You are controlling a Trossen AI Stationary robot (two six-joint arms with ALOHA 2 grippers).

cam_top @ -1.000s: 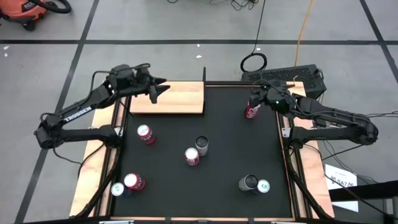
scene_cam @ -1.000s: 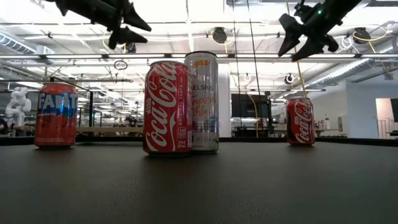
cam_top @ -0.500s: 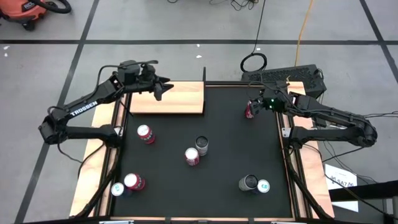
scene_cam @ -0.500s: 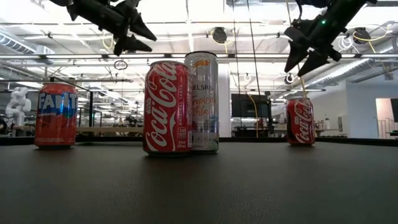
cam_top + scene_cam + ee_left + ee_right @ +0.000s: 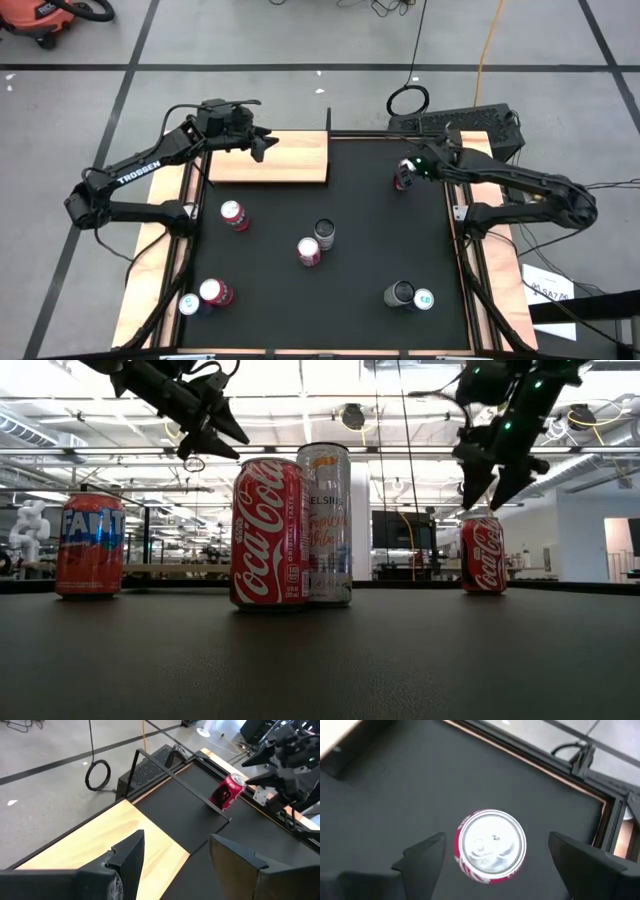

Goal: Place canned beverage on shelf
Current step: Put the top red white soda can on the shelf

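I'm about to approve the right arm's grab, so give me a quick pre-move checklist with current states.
1. Right gripper open: ok, fingers spread wide.
2. Gripper over the red can by the table's right edge: ok, the can top sits between the fingers in the right wrist view.
3. Can upright: ok, standing in the low view.
4. No neighbours crowding the can: ok, the other cans stand well away.
5. Shelf has free space: ok, bare wood shows.
6. Left gripper out of the way: ok, it hovers open over the shelf.
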